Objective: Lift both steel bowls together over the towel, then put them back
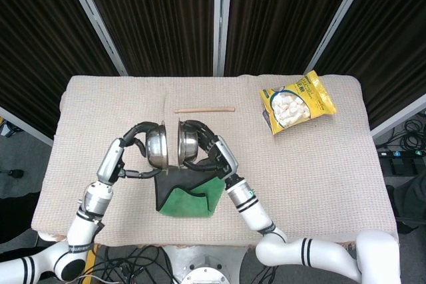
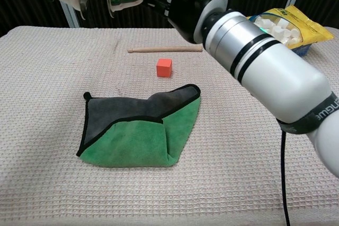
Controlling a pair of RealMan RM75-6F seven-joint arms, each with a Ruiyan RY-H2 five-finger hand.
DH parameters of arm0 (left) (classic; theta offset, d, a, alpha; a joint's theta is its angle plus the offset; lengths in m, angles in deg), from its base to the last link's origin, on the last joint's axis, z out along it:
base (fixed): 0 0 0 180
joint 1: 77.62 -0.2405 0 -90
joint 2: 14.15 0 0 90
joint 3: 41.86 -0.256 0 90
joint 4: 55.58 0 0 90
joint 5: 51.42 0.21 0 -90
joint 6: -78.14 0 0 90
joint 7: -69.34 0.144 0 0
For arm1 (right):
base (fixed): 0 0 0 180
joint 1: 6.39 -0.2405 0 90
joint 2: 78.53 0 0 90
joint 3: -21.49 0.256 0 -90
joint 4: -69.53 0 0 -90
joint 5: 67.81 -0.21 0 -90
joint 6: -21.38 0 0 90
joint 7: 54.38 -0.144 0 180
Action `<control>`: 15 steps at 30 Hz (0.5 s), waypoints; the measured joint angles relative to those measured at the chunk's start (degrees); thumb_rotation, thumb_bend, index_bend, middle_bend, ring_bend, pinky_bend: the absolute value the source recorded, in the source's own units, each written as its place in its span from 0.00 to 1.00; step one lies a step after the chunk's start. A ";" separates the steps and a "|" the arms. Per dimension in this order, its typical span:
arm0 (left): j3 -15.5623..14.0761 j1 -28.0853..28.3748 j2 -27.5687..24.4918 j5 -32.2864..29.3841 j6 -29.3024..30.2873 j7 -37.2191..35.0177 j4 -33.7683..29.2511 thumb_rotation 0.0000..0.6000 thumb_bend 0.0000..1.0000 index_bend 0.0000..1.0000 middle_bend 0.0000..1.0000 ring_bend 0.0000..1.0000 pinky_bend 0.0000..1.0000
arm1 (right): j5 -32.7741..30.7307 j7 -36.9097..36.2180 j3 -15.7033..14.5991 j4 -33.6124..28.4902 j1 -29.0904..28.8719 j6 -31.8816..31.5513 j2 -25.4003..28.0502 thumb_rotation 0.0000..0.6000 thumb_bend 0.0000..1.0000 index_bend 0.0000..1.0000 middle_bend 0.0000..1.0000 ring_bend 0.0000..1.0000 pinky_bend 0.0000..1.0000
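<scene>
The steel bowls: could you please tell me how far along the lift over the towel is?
Done: both bowls are off the table, the left bowl held by the left robot hand and the right bowl by the right robot hand. In hand: they hang close together, tilted on edge, above the green towel. Left: setting both back on the table.

Both steel bowls [image 1: 158,149] [image 1: 187,146]: polished metal, mirror-glossy. Towel [image 2: 139,126]: soft matt cloth, green and grey faces. Surface [image 2: 47,67]: beige waffle-weave fabric, rough. Stick [image 2: 164,49]: bare wood, matt. Snack bag [image 1: 297,101]: glossy yellow plastic. Block [image 2: 164,68]: smooth, matt orange.
</scene>
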 measured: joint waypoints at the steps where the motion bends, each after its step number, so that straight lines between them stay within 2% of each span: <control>1: 0.28 0.30 0.30 -0.07 0.03 0.54 -0.18 1.00 0.05 0.44 0.43 0.39 0.60 | -0.19 -0.24 0.29 0.14 -0.47 0.34 -0.45 1.00 0.20 0.39 0.38 0.36 0.54; 9: 0.92 0.49 1.71 -0.37 2.35 2.45 -0.30 1.00 0.05 0.44 0.43 0.39 0.60 | -0.61 -2.31 2.45 0.49 -1.58 0.14 -1.40 1.00 0.21 0.39 0.38 0.36 0.54; 15: 1.52 0.26 1.32 -1.23 2.81 0.55 1.22 1.00 0.05 0.44 0.44 0.39 0.60 | -1.45 -4.56 2.16 0.20 0.09 -0.29 -0.24 1.00 0.20 0.39 0.38 0.36 0.54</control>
